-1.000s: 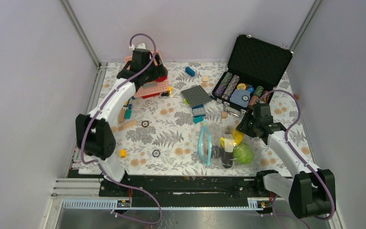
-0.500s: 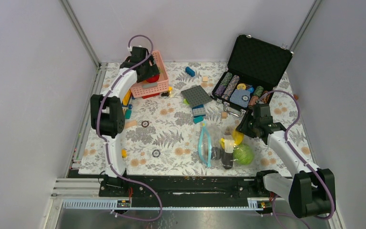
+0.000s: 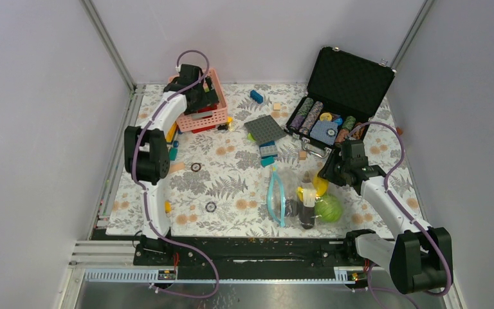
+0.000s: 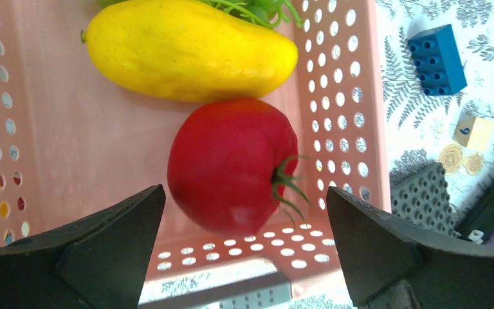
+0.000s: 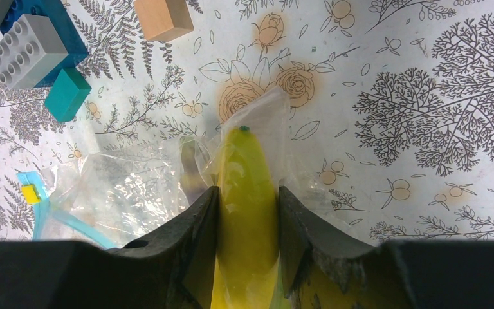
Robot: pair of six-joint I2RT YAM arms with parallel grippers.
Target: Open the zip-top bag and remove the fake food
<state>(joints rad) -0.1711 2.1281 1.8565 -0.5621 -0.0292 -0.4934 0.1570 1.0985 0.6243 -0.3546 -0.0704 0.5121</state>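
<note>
The clear zip-top bag (image 3: 291, 191) lies on the floral mat with its light-blue zipper strip (image 3: 274, 198) at the left. A pale-green cabbage (image 3: 329, 207) and a dark piece (image 3: 307, 212) sit at its right end. My right gripper (image 3: 327, 172) is shut on a yellow banana (image 5: 247, 174) through the bag's plastic (image 5: 128, 187). My left gripper (image 3: 199, 96) hangs open over the pink basket (image 3: 213, 119). In the left wrist view a red tomato (image 4: 231, 164) lies in the basket (image 4: 347, 96) between the open fingers (image 4: 103, 244), next to a yellow mango (image 4: 186, 48).
An open black case (image 3: 350, 80) with poker chips stands at the back right. A grey baseplate (image 3: 265, 127), blue bricks (image 3: 256, 96) and wooden blocks (image 5: 163, 18) lie on the mat. A grey brick (image 5: 29, 48) and a teal block (image 5: 67, 93) lie near the bag.
The left arm has moved down, its gripper staying over the pink basket. The right arm and the bag have not moved.
</note>
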